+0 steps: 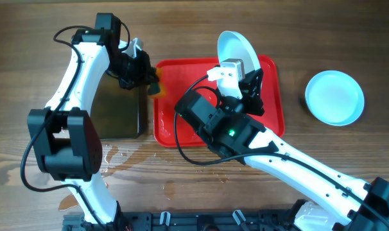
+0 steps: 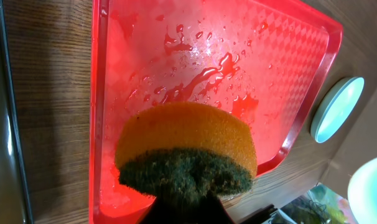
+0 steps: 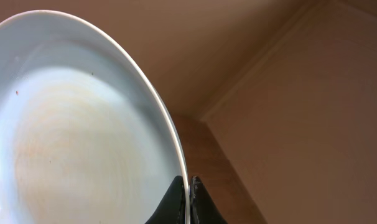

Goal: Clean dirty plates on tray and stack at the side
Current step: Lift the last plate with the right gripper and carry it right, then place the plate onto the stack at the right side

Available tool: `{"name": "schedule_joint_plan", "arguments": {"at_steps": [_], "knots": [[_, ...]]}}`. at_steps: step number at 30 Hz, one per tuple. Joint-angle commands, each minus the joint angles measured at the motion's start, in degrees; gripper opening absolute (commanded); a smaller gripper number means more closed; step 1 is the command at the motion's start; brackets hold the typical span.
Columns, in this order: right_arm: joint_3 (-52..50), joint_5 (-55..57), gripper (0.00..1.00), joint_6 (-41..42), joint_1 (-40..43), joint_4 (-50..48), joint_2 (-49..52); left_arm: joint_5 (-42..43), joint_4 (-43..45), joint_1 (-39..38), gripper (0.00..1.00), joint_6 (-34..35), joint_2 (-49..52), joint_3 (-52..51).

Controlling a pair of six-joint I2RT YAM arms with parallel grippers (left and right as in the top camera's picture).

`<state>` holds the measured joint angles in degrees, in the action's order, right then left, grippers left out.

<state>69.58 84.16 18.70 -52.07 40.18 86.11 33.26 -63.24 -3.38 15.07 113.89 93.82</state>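
My right gripper (image 1: 247,78) (image 3: 189,190) is shut on the rim of a pale-blue plate (image 1: 236,48) (image 3: 83,124) and holds it on edge above the far side of the red tray (image 1: 271,112). The plate's face shows faint brownish streaks. My left gripper (image 1: 145,78) (image 2: 188,208) is shut on an orange and green sponge (image 1: 155,85) (image 2: 185,149) over the tray's left rim. The tray (image 2: 282,56) is wet, with no plate lying in it. Another pale-blue plate (image 1: 334,96) (image 2: 336,109) lies on the table right of the tray. The held plate also shows in the left wrist view (image 2: 370,190).
A black pan (image 1: 121,109) stands left of the tray under my left arm. Water is spilled on the wood (image 1: 127,154) in front of the pan. The robot base rail (image 1: 201,221) runs along the near edge.
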Motion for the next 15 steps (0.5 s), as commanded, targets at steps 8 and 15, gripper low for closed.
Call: {"name": "schedule_joint_plan", "arguments": {"at_steps": [8,15], "knots": [[0.15,-55.01,0.04,5.27,16.17,1.6,-1.03,0.07,-0.04,-0.15,0.04,-1.18,-0.83,0.7],[0.15,-81.44,0.04,2.25,41.92,1.49,-1.03,0.07,-0.04,-0.15,0.04,-1.18,-0.83,0.7]]}}
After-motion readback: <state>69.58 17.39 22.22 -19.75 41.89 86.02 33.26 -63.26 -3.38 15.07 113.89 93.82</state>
